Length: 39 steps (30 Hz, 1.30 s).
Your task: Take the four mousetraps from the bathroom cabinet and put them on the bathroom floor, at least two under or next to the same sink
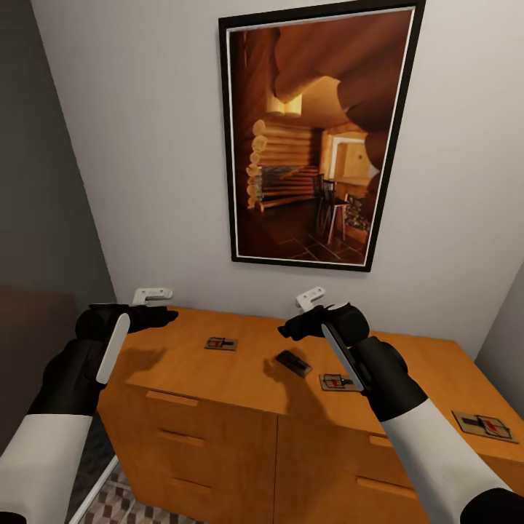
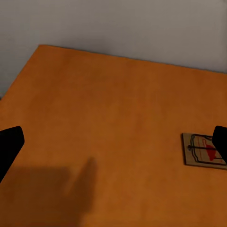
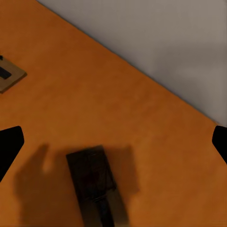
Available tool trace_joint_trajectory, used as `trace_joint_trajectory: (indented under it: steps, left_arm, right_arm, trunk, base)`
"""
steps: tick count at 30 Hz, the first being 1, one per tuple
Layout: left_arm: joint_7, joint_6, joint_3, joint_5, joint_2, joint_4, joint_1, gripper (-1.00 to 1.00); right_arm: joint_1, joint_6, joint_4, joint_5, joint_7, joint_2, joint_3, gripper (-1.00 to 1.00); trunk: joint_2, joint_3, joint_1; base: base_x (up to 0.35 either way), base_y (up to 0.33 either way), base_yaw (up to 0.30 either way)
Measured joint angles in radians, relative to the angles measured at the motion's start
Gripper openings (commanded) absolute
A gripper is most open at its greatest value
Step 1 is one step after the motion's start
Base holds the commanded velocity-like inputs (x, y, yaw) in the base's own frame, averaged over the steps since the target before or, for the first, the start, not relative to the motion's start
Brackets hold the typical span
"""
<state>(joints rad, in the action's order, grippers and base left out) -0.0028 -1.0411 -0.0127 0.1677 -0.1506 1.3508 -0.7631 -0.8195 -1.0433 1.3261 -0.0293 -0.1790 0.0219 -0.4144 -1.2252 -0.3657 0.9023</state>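
4 mousetraps are seen lying flat on the top of the cabinet (image 1: 240,415): one toward the left (image 1: 220,343), one shadowed in the middle (image 1: 293,362), one just right of it (image 1: 339,382) and one near the right end (image 1: 485,426). The left gripper (image 1: 161,317) is held wide and empty over the left part of the top; the right gripper (image 1: 290,327) is likewise spread, holding nothing, above the shadowed mousetrap (image 3: 97,187). Each trap is judged light, stiff and thin, so it is best pinched across the board's 2 long edges, clear of the wire parts. A red mark is visible on the traps, but no legible writing or brand can be made out.
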Motion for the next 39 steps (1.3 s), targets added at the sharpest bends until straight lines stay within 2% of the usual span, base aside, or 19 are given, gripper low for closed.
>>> trace_joint_trajectory:
  steps: [5,8,12,13,18,25,33,39]
  left_arm:
    - [0.0,0.0,0.0,0.0,0.002,0.0,0.0,1.0]
    - [0.0,0.0,0.0,0.0,0.005,0.0,0.0,1.0]
    - [0.0,0.0,0.0,0.0,0.008,0.0,0.0,1.0]
    - [0.0,0.0,0.0,-0.001,0.008,0.0,0.0,1.0]
    - [0.0,0.0,0.0,0.0,0.011,-0.003,0.0,1.0]
    - [0.0,0.0,0.0,-0.001,0.015,-0.013,0.0,1.0]
    - [0.0,0.0,0.0,-0.002,0.022,-0.016,0.0,1.0]
    - [0.0,0.0,0.0,-0.002,0.026,-0.017,0.0,1.0]
  right_arm:
    - [0.0,0.0,-0.008,-0.002,0.001,0.003,-0.011,1.0]
    - [0.0,0.0,-0.018,-0.003,0.0,0.015,-0.015,1.0]
    - [0.0,0.0,-0.033,-0.008,-0.005,0.051,-0.018,1.0]
    - [0.0,0.0,-0.033,-0.009,-0.005,0.052,-0.018,1.0]
    - [0.0,0.0,-0.056,-0.02,-0.013,0.106,-0.022,1.0]
    - [0.0,0.0,-0.077,-0.073,-0.038,0.149,-0.027,1.0]
    - [0.0,0.0,-0.081,-0.112,-0.045,0.171,-0.036,1.0]
    - [0.0,0.0,-0.075,-0.134,-0.047,0.177,-0.084,1.0]
  trunk:
    - [0.0,0.0,0.0]
    - [0.0,0.0,0.0]
    - [0.0,0.0,0.0]
    - [0.0,0.0,0.0]
    - [0.0,0.0,0.0]
    - [0.0,0.0,0.0]
    - [0.0,0.0,0.0]
    - [0.0,0.0,0.0]
  base:
    - [0.0,0.0,0.002]
    - [0.0,0.0,0.0]
    - [0.0,0.0,0.0]
    - [0.0,0.0,0.0]
    - [0.0,0.0,0.0]
    - [0.0,0.0,0.0]
    - [0.0,0.0,0.0]
    - [0.0,0.0,0.0]
